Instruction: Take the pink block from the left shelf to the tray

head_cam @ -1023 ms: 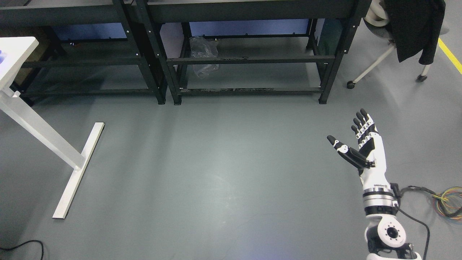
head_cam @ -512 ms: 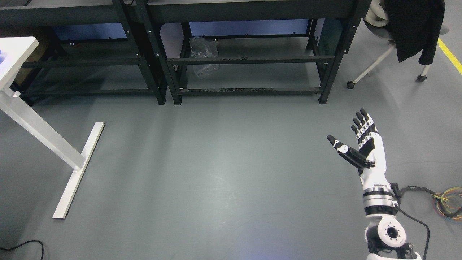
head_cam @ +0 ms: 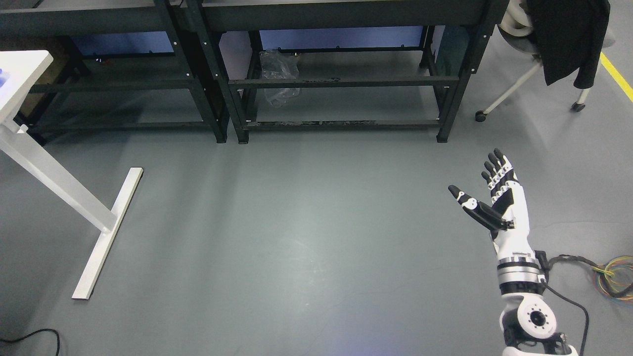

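- The right hand (head_cam: 500, 200) is reaching up from the lower right over bare floor (head_cam: 306, 222), fingers (head_cam: 496, 168) stretched straight, thumb splayed to the left, holding nothing.
- Two black shelves are standing side by side across the top: the left shelf (head_cam: 113, 84) and the right shelf (head_cam: 341, 81), with a crumpled clear bag (head_cam: 279, 81) sitting low in the right one.
- The pink block isn't showing on either shelf from here; can't tell where it is.
- A white table (head_cam: 22, 74) is poking in at the left edge.
- A chair (head_cam: 544, 44) draped with a dark jacket is sitting top right.
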Robot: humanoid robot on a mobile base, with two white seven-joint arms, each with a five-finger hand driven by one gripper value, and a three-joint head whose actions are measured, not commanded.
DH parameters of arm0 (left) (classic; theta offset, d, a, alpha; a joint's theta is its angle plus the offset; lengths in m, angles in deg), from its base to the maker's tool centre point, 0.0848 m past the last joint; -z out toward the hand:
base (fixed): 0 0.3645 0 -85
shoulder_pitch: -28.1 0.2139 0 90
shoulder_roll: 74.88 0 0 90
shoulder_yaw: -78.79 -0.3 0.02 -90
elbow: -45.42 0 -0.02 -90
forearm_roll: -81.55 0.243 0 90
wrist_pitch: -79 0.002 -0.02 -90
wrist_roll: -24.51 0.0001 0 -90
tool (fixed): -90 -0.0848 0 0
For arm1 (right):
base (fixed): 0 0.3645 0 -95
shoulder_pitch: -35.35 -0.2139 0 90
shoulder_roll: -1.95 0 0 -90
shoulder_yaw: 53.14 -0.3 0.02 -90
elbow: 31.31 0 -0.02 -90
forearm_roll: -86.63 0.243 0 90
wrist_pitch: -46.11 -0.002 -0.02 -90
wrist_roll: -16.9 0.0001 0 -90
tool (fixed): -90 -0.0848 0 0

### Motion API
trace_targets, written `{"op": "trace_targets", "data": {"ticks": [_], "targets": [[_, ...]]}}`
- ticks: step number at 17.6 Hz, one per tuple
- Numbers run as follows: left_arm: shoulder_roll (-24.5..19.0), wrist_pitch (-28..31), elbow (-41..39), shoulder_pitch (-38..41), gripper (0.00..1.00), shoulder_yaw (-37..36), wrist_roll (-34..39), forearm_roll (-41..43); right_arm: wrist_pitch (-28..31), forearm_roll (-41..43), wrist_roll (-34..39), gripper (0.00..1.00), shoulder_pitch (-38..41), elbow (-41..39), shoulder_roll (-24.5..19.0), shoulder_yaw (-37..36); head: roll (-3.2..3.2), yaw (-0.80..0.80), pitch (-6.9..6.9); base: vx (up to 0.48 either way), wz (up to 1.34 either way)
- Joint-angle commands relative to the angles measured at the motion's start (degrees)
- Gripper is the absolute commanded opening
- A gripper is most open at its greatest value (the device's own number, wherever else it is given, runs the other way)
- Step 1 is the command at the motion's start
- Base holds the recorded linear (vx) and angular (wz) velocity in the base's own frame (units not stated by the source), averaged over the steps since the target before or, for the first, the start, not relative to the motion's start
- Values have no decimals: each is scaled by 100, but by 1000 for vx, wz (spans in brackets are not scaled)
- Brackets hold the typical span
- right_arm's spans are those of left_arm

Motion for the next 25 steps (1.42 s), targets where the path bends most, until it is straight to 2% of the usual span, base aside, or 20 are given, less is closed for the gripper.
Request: {"op": "trace_targets", "data": {"ticks": [1,25], "targets": [[-100,-1,-100,114,100,0,1,0,-9,1,0,100,5,0,100,-7,0,0,0,0,0],[-100,-1,-100,114,100,0,1,0,-1,-8,-9,100,5,0,100,-15,0,0,0,14,0]]}}
